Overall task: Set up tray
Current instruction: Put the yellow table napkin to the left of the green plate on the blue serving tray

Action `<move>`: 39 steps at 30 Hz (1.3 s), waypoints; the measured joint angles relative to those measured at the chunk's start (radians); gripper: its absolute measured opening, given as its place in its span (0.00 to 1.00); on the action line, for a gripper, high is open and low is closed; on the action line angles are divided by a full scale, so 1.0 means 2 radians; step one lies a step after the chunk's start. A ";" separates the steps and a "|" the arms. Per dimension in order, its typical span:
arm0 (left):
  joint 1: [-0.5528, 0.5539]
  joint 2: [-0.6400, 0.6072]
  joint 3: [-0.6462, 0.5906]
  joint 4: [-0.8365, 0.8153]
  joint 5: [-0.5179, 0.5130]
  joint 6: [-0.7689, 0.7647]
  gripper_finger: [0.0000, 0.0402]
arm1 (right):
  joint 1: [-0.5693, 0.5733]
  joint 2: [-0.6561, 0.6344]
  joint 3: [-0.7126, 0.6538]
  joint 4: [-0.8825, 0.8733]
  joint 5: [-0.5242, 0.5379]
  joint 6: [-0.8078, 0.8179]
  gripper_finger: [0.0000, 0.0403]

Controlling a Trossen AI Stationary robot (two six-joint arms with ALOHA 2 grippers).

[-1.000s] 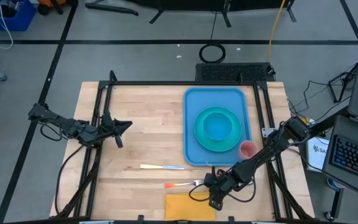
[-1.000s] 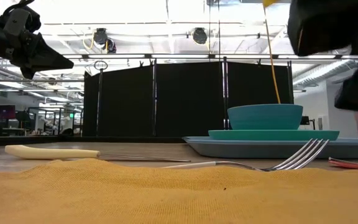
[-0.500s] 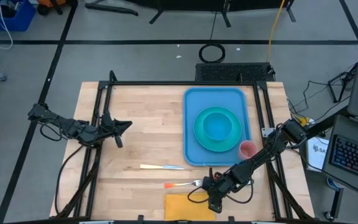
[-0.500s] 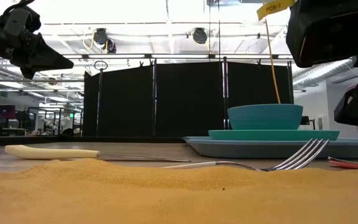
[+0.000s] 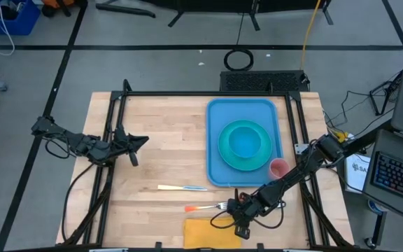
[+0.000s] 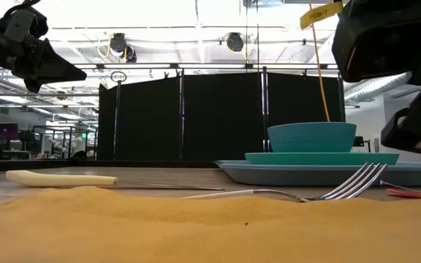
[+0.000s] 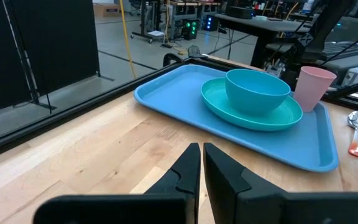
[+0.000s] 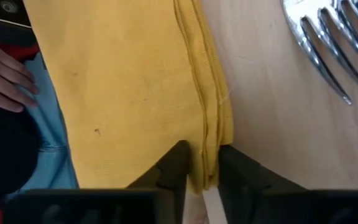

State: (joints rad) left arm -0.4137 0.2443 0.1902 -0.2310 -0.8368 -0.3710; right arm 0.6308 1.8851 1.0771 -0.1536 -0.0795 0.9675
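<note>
On the pale wooden table (image 5: 159, 154), the large blue plastic tray (image 5: 219, 161) sits far-right; the right gripper (image 8: 202, 163) apparently pinches the folded yellow-orange cloth napkin's (image 8: 129, 93) edge; a shallow bite could slip; the left gripper (image 7: 200, 163), closed, waits left.

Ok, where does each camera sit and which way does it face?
High: overhead, straight down; both arms, blue tray.
Low: table height, across yellow napkin and fork.
Left wrist: past shut left end effector toward tray, bowl.
Right wrist: right end effector pinching the napkin's folded edge.
Shared: the tray appears in the high, low and left wrist views.
</note>
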 joint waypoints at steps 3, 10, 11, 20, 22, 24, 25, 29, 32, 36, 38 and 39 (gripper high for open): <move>0.000 0.000 0.000 0.000 0.000 0.000 0.06 | -0.001 0.000 0.000 0.003 0.000 -0.009 0.07; 0.000 0.000 0.000 0.000 0.000 0.000 0.06 | -0.004 0.001 0.000 0.010 -0.001 -0.015 0.01; 0.000 0.000 0.000 0.000 0.000 0.000 0.06 | -0.004 0.000 0.000 0.010 -0.002 -0.017 0.01; 0.000 0.000 0.000 0.000 0.000 0.000 0.06 | -0.006 -0.026 -0.001 0.001 0.017 -0.032 0.01; 0.000 0.000 0.000 0.000 0.000 0.000 0.06 | -0.008 -0.033 -0.001 -0.007 0.018 -0.034 0.00; 0.000 0.000 0.000 0.000 0.000 0.000 0.06 | -0.008 -0.041 -0.001 -0.021 0.028 -0.036 0.00; 0.000 0.000 0.000 0.000 0.000 0.000 0.06 | -0.008 -0.045 -0.001 -0.027 0.030 -0.036 0.00; 0.000 0.000 0.000 0.000 0.000 0.000 0.06 | -0.008 -0.062 -0.001 -0.050 0.048 -0.040 0.00; 0.000 0.000 0.000 0.000 0.000 0.000 0.06 | -0.008 -0.079 -0.001 -0.062 0.059 -0.045 0.00; 0.000 0.000 0.000 0.000 0.000 0.000 0.06 | -0.011 -0.102 -0.001 -0.071 0.080 -0.058 0.00; 0.000 0.000 0.000 0.000 0.000 0.000 0.06 | -0.015 -0.114 0.000 -0.077 0.090 -0.069 0.00; 0.000 0.000 0.000 0.000 0.000 0.000 0.06 | -0.017 -0.120 0.000 -0.081 0.093 -0.073 0.00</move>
State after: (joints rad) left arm -0.4137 0.2440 0.1902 -0.2306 -0.8365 -0.3710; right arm 0.5964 1.6460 1.0771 -0.3160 0.1074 0.8225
